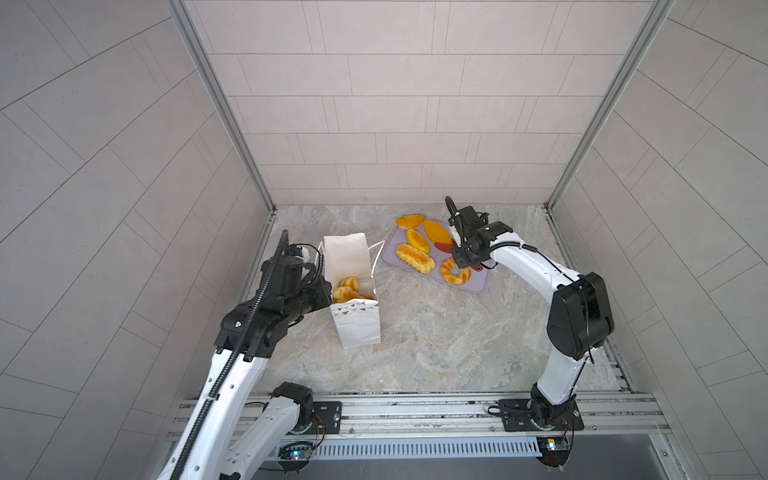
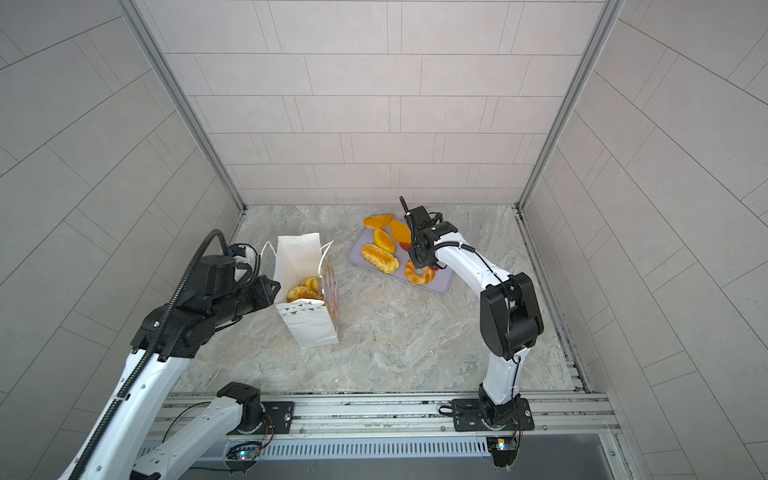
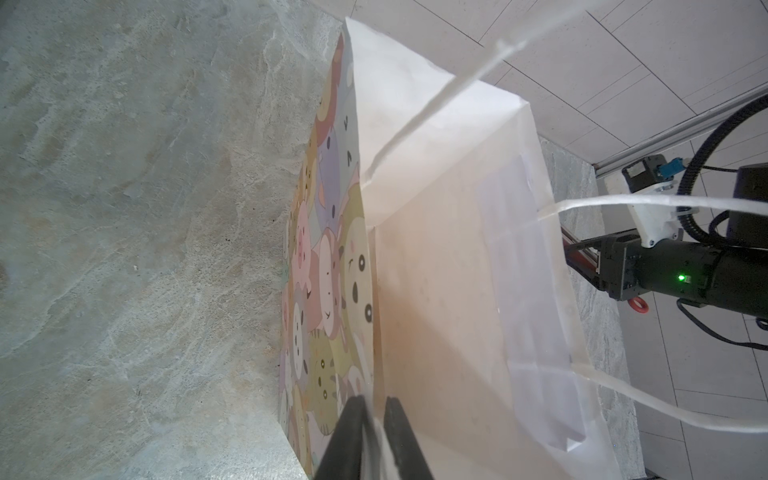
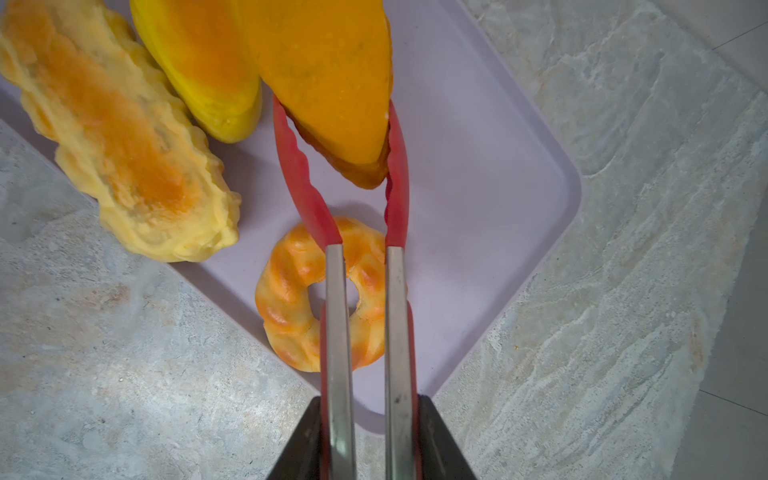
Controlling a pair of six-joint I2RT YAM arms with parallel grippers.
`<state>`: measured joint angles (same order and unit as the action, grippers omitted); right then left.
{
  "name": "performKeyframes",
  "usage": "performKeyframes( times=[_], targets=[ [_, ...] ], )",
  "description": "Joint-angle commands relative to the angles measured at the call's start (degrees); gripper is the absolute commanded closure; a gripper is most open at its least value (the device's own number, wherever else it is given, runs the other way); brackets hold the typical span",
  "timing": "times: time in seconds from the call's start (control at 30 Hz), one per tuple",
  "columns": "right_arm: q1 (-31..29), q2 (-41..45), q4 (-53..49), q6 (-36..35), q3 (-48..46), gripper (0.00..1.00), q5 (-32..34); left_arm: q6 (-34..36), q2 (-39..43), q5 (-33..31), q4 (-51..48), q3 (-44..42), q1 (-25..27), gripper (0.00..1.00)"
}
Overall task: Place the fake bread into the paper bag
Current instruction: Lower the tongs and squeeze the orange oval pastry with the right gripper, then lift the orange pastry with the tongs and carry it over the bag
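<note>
- White paper bag (image 1: 357, 324) stands nearest me on the table (image 1: 436, 332), mouth up. The opening runs long from near to far, and some fake bread (image 1: 347, 289) lies at the bottom.
- On its left side, my left hand (image 3: 374, 411) is clamped on the rim, with the paper pinched between both fingers.
- Bare stone separates the bag from the lilac tray (image 1: 478, 282), which sits farther back and to the right.
- Over that tray, my right hand (image 4: 368, 415) grips the tongs (image 4: 334, 311). Their red tips are closed on the pointed end of the flat orange diamond piece (image 4: 332, 83).
- That piece's long axis runs straight on from the tongs. I cannot tell whether it is clear of the tray.
- Beneath the tongs lies the ring (image 4: 286, 299), and the striped roll (image 4: 120, 137) is off to one side.
- As I judge it, the bag lies left of the right hand and nearer to me. I would carry the piece that way and line its length up with the mouth.
</note>
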<state>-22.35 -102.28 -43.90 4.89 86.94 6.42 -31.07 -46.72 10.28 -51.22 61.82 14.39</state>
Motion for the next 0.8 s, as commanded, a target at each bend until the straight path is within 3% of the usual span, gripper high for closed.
performKeyframes(
  times=[0.0,0.57,0.77],
  targets=[
    [-0.1,3.8,0.8,1.2,-0.7,0.67,0.3,0.1,-0.1,-0.1,0.1,1.8,0.2,0.85],
    [-1.7,19.2,4.8,1.0,-6.4,0.67,-4.6,-0.3,1.0,-0.5,-0.2,2.0,0.1,0.79],
    [-3.7,23.6,1.7,1.1,-3.9,0.67,-4.8,-0.6,1.2,-0.5,-0.3,2.0,0.1,0.79]
  ],
)
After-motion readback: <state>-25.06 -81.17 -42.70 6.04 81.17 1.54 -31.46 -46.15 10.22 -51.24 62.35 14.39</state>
